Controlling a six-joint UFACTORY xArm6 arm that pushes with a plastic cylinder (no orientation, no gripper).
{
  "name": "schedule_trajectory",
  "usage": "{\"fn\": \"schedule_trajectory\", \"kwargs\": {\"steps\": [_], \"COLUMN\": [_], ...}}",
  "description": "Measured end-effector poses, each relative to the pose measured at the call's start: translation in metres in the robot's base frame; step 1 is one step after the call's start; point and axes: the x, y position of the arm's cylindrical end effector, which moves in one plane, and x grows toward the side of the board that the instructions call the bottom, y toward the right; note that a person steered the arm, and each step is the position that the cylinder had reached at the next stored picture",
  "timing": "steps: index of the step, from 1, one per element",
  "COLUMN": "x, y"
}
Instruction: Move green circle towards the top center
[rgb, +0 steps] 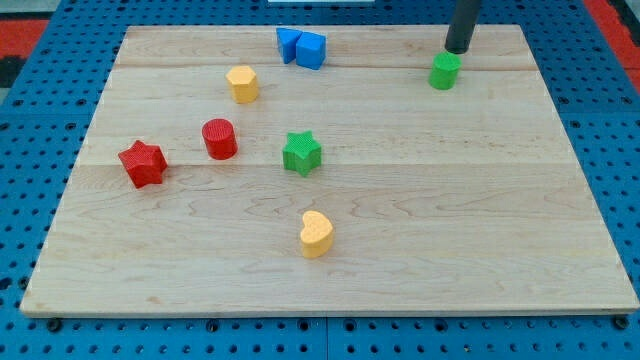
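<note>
Tip (457, 49) first: you have the lower end of the straight dark rod planted near the view's top right of the pale wooden board (480, 230), just above and slightly right of the small green round block (445, 71), so close that you cannot tell from this view whether they touch. The rod is a bare pusher, holding nothing.

Your green round block sits near the board's top edge, well right of centre.

Moving outward to the view's left, you find two blue blocks (301, 47) pressed together at top centre, their shapes hard to read. Below-left of them stands a yellow faceted block (242, 84). Mid-board lies a green star block (301, 153), with a red cylinder (219, 138) to its left and a red star (142, 164) beyond that. Nearer the view's bottom, a yellow heart-shaped block (316, 234) rests alone.
</note>
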Motion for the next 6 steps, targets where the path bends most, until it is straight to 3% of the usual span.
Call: {"fn": "schedule_trajectory", "kwargs": {"steps": [1,2,3,4,6], "x": [0.015,0.065,0.06,0.015,0.008], "y": [0.011,0.026,-0.046,-0.086,-0.089]}}
